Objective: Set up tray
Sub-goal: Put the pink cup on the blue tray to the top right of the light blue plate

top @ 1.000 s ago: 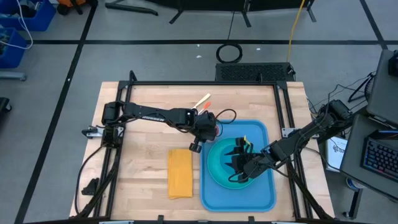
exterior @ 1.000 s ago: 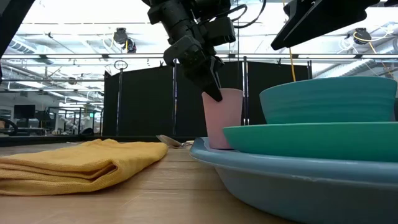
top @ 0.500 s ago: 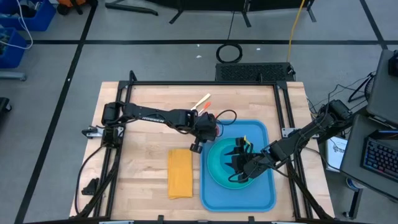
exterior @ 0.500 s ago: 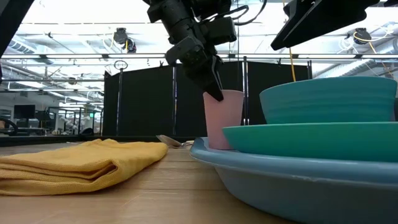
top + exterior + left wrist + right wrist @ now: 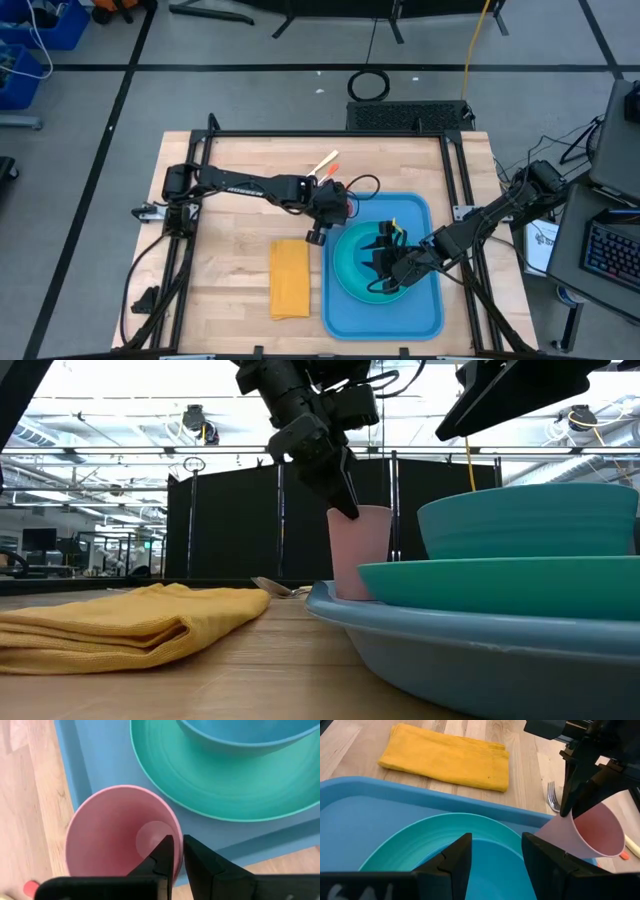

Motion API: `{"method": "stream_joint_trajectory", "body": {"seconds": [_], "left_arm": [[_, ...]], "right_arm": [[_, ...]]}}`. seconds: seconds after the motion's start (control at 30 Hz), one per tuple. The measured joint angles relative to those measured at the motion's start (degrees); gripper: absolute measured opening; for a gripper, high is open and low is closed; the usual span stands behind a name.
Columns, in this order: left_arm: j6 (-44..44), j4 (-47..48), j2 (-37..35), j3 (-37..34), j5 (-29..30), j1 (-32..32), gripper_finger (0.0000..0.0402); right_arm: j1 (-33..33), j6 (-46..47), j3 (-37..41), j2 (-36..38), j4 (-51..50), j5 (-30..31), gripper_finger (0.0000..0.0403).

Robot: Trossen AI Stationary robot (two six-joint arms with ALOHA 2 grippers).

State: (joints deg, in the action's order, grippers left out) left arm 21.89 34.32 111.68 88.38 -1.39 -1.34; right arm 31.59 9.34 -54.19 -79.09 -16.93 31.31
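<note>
— Status of the large flat blue plastic tray (image 5: 384, 310)?

— It lies on the wooden counter (image 5: 240, 220) at about 4 o'clock from the middle. A round turquoise plate (image 5: 345, 262) rests on it, with a blue bowl (image 5: 530, 520) on the plate.

— And the left gripper (image 5: 177, 855)?

— Pinched nearly closed on the rim of a pink plastic cup (image 5: 117, 837), one finger inside the cup, one outside. The cup is at the tray's 10 o'clock corner, tilted; whether its base is on the tray I cannot tell.

— The right gripper (image 5: 495, 852)?

— Over the bowl and plate, fingers parted about halfway, nothing between them.

— Anything else on the counter?

— A folded yellow-orange cloth napkin (image 5: 289, 279) lies just beside the tray at 9 o'clock. A metal fork (image 5: 552, 796) lies on the wood near the cup.
</note>
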Motion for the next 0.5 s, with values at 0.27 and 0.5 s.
{"method": "stream_joint_trajectory", "body": {"seconds": [0.27, 0.5], "left_arm": [[-1.7, 0.2, -0.1, 0.0, 0.1, 0.0, 0.0079], [-2.2, 0.4, -0.1, 0.0, 4.8, 0.3, 0.016]], "right_arm": [[0.0, 0.0, 0.0, 0.0, 0.0, 0.0, 0.0164], [0.0, 0.0, 0.0, 0.0, 0.0, 0.0, 0.0164]]}}
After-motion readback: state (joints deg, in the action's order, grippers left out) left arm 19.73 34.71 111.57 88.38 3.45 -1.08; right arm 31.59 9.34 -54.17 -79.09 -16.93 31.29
